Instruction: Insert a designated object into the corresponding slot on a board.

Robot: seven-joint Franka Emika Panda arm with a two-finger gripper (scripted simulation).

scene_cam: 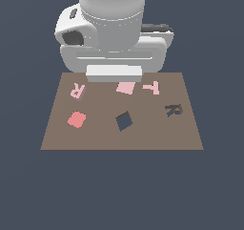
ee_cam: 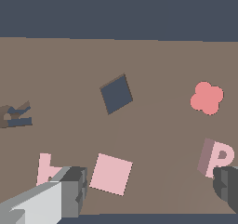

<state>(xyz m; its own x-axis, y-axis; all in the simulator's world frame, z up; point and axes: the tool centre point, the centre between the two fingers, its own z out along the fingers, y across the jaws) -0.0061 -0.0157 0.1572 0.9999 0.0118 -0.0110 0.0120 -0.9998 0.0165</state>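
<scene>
One arm hangs over the far edge of the board, wrist pointing down, and in the wrist view the gripper shows its fingers spread wide with nothing between them. Beneath the gap lies the pink square; the pink R stands just beside one fingertip, the pink T just beside the other. Beyond the gripper lie the dark diamond hole, the rounded red piece and, well apart from the pink R, the R-shaped slot.
</scene>
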